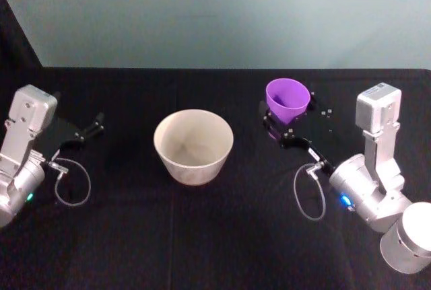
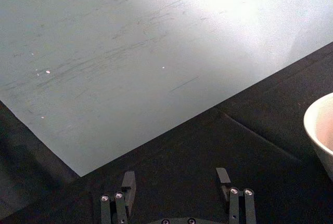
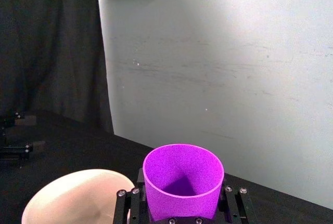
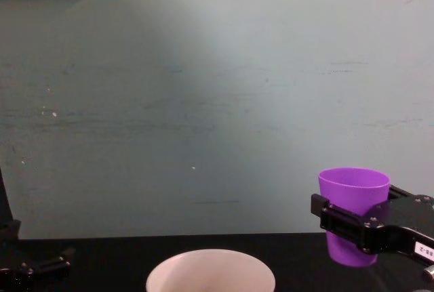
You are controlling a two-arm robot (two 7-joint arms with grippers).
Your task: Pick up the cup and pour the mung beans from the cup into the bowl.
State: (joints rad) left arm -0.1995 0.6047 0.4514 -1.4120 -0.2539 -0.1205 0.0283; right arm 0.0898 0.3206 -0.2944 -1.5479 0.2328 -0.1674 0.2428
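The cup (image 1: 288, 99) hangs upright above the worktop (image 1: 202, 236), right of the bowl (image 1: 192, 162), grasped in the right gripper's (image 1: 289, 118) jaws; no beans can be made out inside. Pouring well likely means bringing it over the bowl's centre, then tipping slowly. The left gripper (image 2: 176, 178) rests at the left, jaws released. A white label (image 4: 422, 249) on the right gripper is too small to read.

A small white label (image 4: 422, 249) is stuck on the right gripper (image 4: 354, 227), seen from the chest; its dark characters are too tiny to read.
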